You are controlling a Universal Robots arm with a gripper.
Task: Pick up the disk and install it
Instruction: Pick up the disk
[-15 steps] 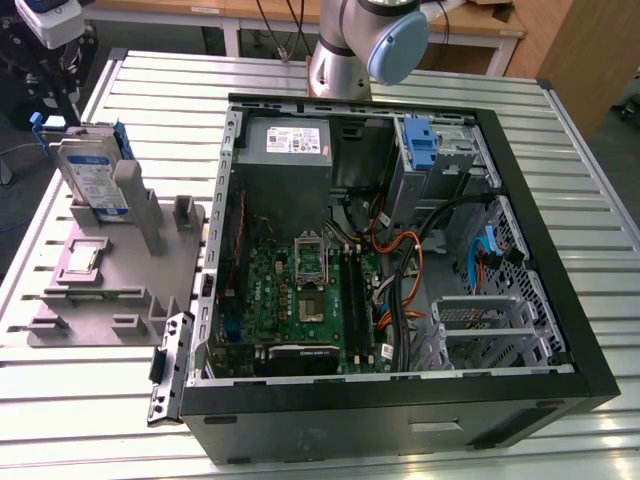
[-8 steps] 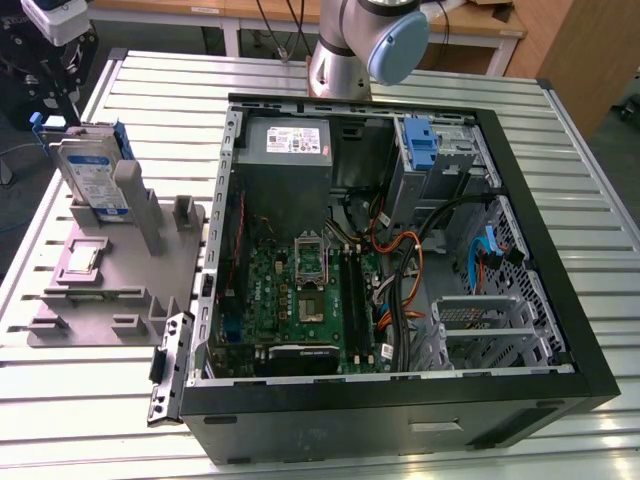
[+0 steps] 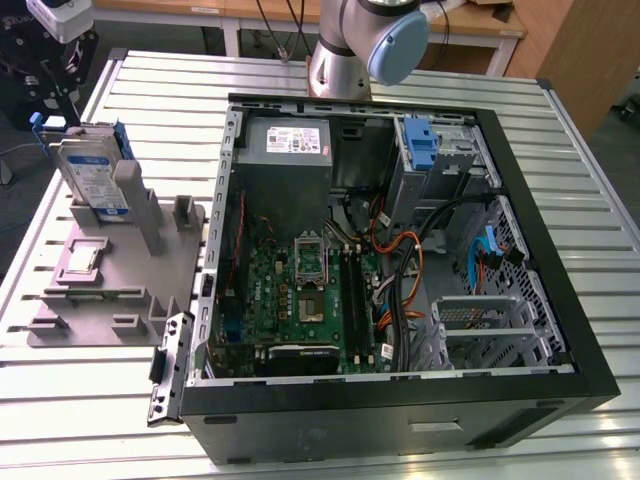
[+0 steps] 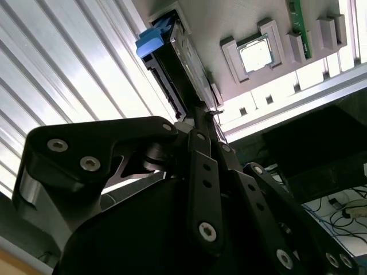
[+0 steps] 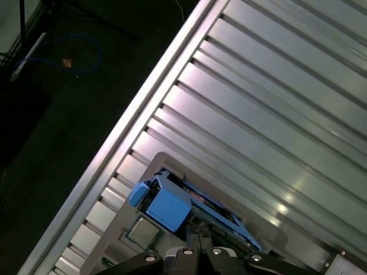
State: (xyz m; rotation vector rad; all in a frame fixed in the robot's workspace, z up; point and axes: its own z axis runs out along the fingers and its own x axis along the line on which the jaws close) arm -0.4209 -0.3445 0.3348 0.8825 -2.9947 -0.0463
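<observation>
Exterior view: silver-grey rectangular metal disk with blue side rails [image 3: 92, 172] stands on edge in the grey plastic fixture plate [image 3: 110, 270]. Black gripper [image 3: 52, 105] at the disk's upper end, above the fixture; claw state cannot be told. Judged step: pick-up; lifting calls for a straight pull from the slot.

You've got a white-and-blue label [image 3: 97, 186] on the disk [image 3: 80, 160], in the grey holder [image 3: 120, 285] at the table's [image 3: 100, 440] edge, and a white sticker [image 3: 297, 140] on the power supply [image 3: 285, 170] in the computer case's [image 3: 590, 350] corner. Neither one's print can be read.
</observation>
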